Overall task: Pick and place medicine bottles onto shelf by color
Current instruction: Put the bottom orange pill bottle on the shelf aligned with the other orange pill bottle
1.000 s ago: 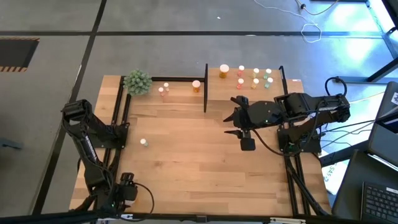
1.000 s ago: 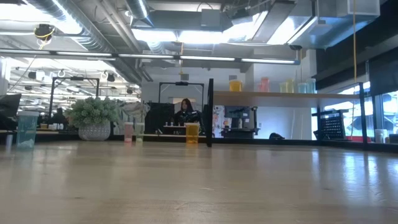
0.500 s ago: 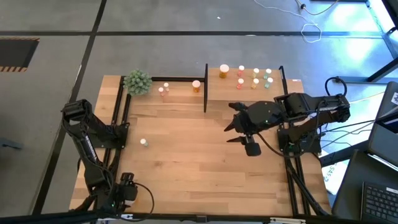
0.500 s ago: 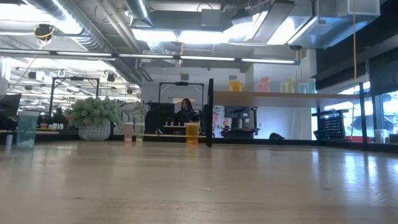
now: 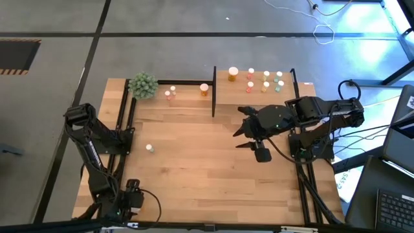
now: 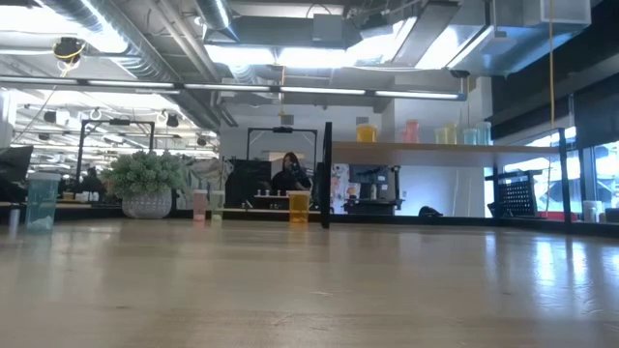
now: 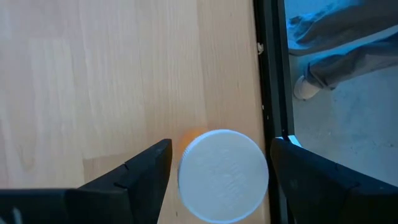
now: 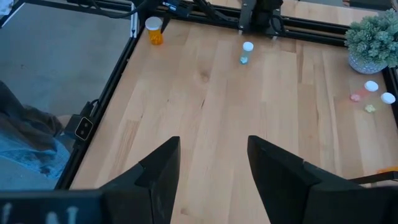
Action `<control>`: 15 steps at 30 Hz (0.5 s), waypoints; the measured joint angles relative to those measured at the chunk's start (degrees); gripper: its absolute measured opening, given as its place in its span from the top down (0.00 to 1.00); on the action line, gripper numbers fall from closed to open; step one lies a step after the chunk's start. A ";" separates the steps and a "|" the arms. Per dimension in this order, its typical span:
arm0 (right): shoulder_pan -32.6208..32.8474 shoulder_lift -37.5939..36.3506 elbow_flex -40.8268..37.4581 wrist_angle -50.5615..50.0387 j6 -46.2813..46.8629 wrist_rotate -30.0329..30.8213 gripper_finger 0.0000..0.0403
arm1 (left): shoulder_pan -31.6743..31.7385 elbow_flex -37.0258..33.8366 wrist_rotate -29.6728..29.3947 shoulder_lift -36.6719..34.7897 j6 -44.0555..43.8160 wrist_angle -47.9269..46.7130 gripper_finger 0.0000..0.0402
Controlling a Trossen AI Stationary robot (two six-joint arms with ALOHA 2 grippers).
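The shelf (image 5: 288, 83) stands at the table's far right and bears an orange bottle (image 5: 233, 74) and several small pink, yellow and green ones. On the table stand an orange bottle (image 5: 204, 89), a pink one, a yellow-green one and a green one (image 5: 149, 148). My right gripper (image 5: 239, 128) hovers open over the table's middle right, near the shelf, touching nothing (image 8: 211, 155). My left gripper (image 5: 132, 193) is at the near left corner. It is open, with a finger on either side of an orange bottle's white cap (image 7: 222, 175), seen from above. I cannot tell whether it touches the cap.
A green plant ball in a pot (image 5: 142, 85) stands at the far left corner. Black frame posts (image 5: 214, 90) edge the shelf, and black rails (image 5: 123, 123) run along the table's left and right sides. Bare wood lies between the arms (image 5: 194, 162).
My right gripper has shifted a little toward the table's near edge and turned slightly, staying open. The bottles have not moved.
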 joint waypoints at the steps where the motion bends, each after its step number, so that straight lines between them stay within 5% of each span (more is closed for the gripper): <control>1: 0.02 0.00 0.00 0.00 -0.01 -0.01 0.53 | -0.02 0.00 0.06 0.00 -0.04 -0.01 0.33; 15: 0.00 0.00 0.02 0.02 0.01 0.02 0.53 | 0.02 0.00 1.03 1.32 -2.98 -0.57 0.35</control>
